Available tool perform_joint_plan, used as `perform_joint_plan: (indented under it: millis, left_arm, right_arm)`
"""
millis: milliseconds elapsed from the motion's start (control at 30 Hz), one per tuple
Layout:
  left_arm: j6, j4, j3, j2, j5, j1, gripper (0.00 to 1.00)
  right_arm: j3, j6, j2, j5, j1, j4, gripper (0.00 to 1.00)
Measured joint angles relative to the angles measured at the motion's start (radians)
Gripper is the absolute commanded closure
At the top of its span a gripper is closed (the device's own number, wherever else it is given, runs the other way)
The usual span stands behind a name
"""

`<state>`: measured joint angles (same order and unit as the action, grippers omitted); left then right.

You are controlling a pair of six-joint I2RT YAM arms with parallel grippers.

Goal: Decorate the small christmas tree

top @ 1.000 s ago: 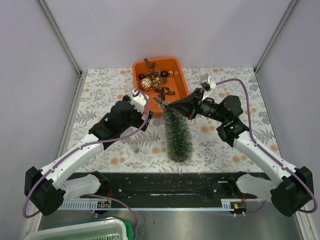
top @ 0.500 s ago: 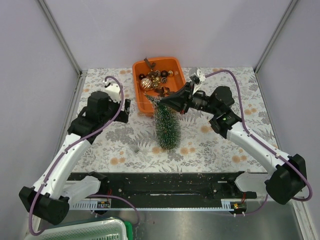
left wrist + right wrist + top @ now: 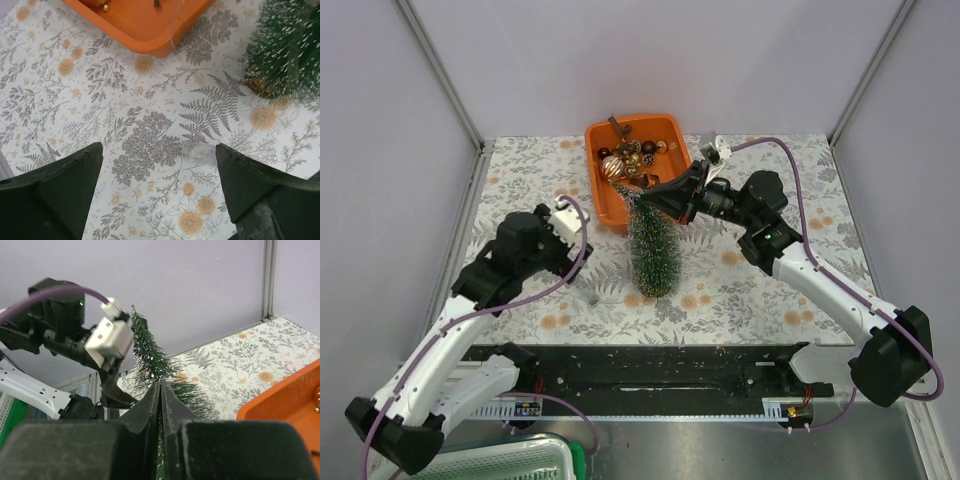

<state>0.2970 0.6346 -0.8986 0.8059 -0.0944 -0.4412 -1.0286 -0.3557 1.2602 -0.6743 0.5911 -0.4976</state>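
Green bristles bare: small christmas tree (image 3: 654, 255) stands on the tablecloth (image 3: 520, 190) just beside the orange tray (image 3: 603, 205), no ornament on it | right gripper (image 3: 642, 200) pinched tight on its upper part | left gripper (image 3: 157, 150) spread wide, empty, over cloth | baubles (image 3: 613, 167) lie in tray, so decorating looks not yet begun

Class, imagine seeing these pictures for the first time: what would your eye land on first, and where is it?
First comes the small christmas tree, dark green and frosted, mid-table, pinched near its top by the shut right gripper. Just behind it sits a bright orange tray of gold and brown ornaments. To the left, the left gripper hangs open over the fern-print tablecloth.
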Motion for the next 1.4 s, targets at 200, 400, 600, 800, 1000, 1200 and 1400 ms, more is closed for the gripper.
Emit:
perform_joint_plan:
  millis: [200, 400, 600, 800, 1000, 1200, 1400]
  left_arm:
    - [0.017, 0.0, 0.0, 0.171, 0.138, -0.088, 0.01]
    - [-0.016, -0.006, 0.0, 0.175, 0.197, -0.055, 0.01]
    - [-0.058, 0.032, -0.005, 0.118, 0.099, 0.036, 0.01]
    - [-0.014, 0.133, -0.033, -0.023, -0.08, 0.04, 0.01]
    - [-0.002, 0.195, -0.079, -0.147, -0.138, 0.042, 0.01]
    - [-0.111, 0.193, -0.148, -0.115, -0.156, 0.062, 0.01]
    - [-0.219, 0.148, -0.22, -0.025, -0.164, 0.102, 0.01]
  right_arm:
    - [0.0, -0.007, -0.008, 0.003, 0.005, 0.006, 1.0]
    - [0.0, 0.021, -0.056, 0.017, 0.005, 0.063, 1.0]
    - [0.0, 0.049, -0.085, 0.027, 0.006, 0.091, 1.0]
    - [-0.002, 0.056, -0.06, 0.026, 0.006, 0.115, 1.0]
    - [-0.029, 0.039, 0.006, 0.016, 0.006, 0.077, 1.0]
    - [-0.061, -0.028, 0.096, -0.029, 0.007, -0.013, 1.0]
    - [-0.075, -0.081, 0.13, -0.064, 0.018, -0.067, 1.0]
